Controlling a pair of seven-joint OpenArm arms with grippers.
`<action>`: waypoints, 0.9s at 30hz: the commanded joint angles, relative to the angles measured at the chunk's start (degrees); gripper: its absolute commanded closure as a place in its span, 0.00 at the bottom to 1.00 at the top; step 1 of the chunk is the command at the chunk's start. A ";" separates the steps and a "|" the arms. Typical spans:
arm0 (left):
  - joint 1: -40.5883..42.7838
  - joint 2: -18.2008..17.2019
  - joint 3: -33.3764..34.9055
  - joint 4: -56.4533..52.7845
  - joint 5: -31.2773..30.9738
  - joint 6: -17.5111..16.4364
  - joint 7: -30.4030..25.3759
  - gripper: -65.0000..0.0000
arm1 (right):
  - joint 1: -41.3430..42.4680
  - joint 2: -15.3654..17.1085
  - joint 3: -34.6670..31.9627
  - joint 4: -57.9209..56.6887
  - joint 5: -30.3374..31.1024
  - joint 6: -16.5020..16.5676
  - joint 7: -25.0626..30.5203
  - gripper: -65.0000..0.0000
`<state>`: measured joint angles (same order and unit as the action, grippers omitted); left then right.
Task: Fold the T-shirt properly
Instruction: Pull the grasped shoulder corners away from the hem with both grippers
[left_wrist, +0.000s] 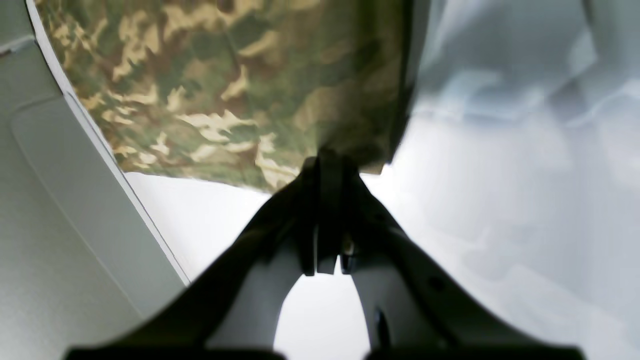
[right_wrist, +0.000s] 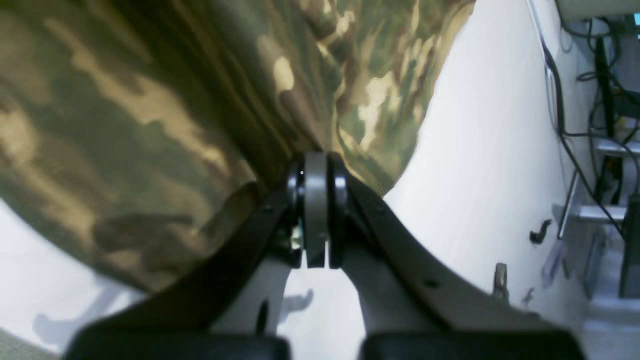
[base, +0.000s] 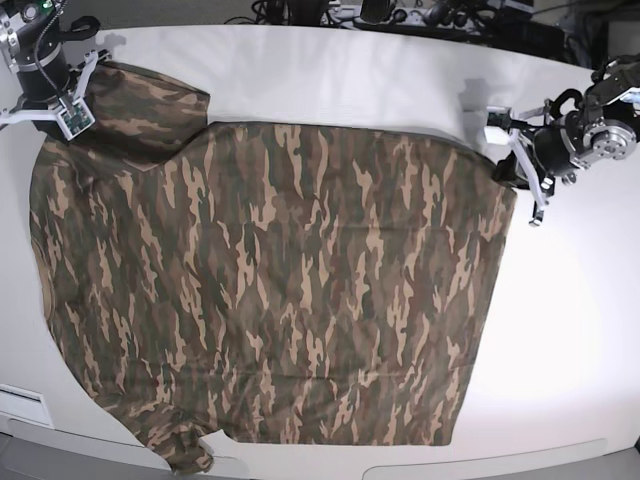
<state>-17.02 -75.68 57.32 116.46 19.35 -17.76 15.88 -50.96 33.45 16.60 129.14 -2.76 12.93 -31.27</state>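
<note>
One T-shirt (base: 270, 290) is lying across the counter (base: 580, 330), two grippers, left (left_wrist: 327, 165) and right (right_wrist: 316, 167), jaws pinching its opposite edges.

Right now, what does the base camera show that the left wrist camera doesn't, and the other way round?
Only the base view shows the whole T-shirt spread over the white table, with the right tool at the bunched far corner and a sleeve hanging at the near edge. Only the left wrist view shows, close up, the left tool shut on the shirt's edge, with the cloth hanging down from the pinch. Both show camouflage cloth, white tabletop and the left tool gripping the shirt.
</note>
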 joint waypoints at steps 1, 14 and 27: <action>-0.76 -1.90 -0.66 1.66 -0.70 0.87 1.22 1.00 | -1.25 0.70 0.63 1.68 -0.87 -0.70 0.52 1.00; -0.76 -8.39 -0.66 10.01 -5.22 0.87 5.73 1.00 | -11.52 0.70 5.38 5.09 -4.63 -1.64 -0.07 1.00; 12.46 -12.24 -0.66 15.32 -7.23 0.72 10.03 1.00 | -17.11 0.68 6.01 5.86 0.50 0.07 -1.20 1.00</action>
<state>-4.29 -86.48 57.08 131.13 12.12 -17.34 25.58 -67.44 33.61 22.02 134.10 -1.83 13.63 -32.45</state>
